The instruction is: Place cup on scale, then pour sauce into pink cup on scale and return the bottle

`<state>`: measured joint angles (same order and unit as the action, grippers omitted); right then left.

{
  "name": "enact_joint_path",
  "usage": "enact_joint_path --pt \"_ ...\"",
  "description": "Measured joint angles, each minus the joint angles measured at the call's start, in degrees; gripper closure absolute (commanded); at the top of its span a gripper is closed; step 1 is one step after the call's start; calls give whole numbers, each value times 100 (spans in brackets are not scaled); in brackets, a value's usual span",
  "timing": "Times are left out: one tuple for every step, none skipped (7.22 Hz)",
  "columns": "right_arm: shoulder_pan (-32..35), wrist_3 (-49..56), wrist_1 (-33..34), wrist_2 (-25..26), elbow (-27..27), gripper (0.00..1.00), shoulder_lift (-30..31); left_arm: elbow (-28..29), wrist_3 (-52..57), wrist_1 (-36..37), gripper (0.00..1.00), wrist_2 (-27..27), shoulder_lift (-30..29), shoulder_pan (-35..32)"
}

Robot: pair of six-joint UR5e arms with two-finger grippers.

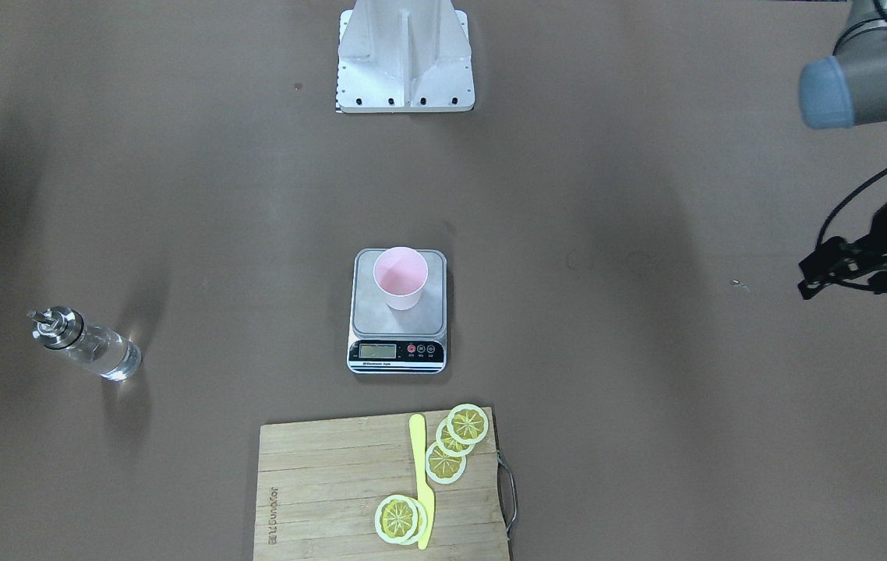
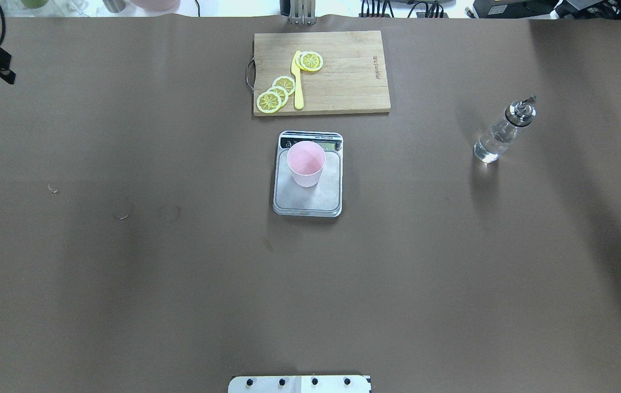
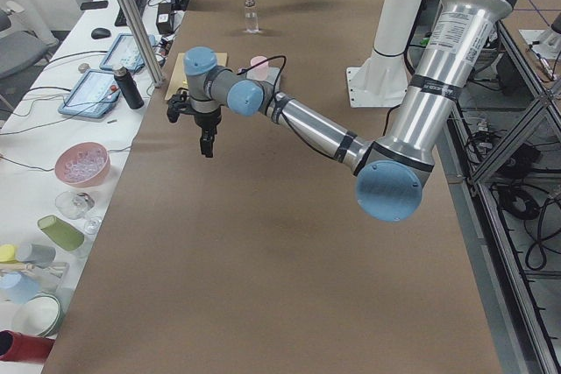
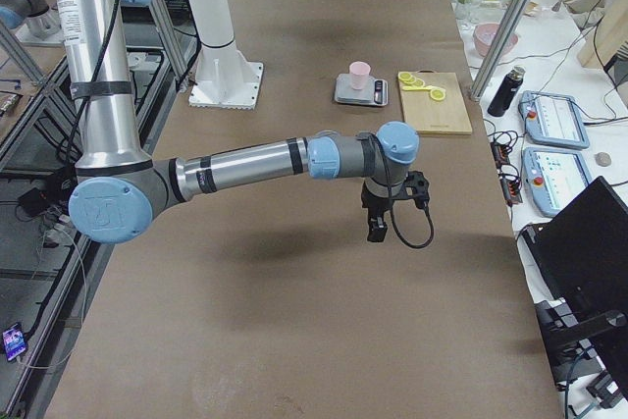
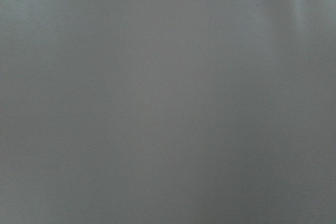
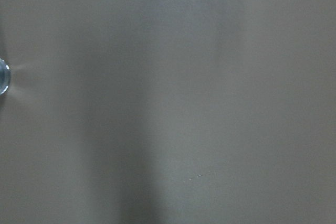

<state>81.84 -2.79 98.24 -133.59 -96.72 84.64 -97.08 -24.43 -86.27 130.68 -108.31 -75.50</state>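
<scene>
The pale pink cup [image 1: 401, 276] stands upright on the grey scale [image 1: 397, 331] at the table's middle; both also show in the overhead view, cup [image 2: 306, 162] on scale [image 2: 308, 199]. The clear glass bottle [image 1: 86, 346] with its silver spout stands upright by itself on the robot's right side [image 2: 500, 134], clear sauce inside. My left gripper [image 3: 207, 139] hangs fingers-down above the table's left end, far from the cup; I cannot tell whether it is open. My right gripper [image 4: 378, 228] hangs above the table's right end; I cannot tell its state. The bottle's rim [image 6: 2, 77] shows at the right wrist view's left edge.
A wooden cutting board [image 2: 343, 82] with lemon slices [image 2: 275, 94] and a yellow knife [image 2: 298, 79] lies just beyond the scale. The robot's base plate [image 1: 404, 58] sits behind the scale. Operators' benches with bowls and tablets [image 3: 83, 164] line the far table edge.
</scene>
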Motion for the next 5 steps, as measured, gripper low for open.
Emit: enact_joint_path --pt "7 -26 0 -15 92 0 16 241 853 95 1 76 105 -468" --pt "23 -39 1 -40 127 0 53 568 1608 108 1 111 209 -894" --pt "76 -41 1 -118 136 0 118 832 2111 60 1 133 347 -1221" --pt "198 -44 2 -273 135 0 171 942 2312 -56 1 146 527 -1372" --pt "375 -45 2 -465 121 0 225 991 2366 -181 1 152 695 -1421"
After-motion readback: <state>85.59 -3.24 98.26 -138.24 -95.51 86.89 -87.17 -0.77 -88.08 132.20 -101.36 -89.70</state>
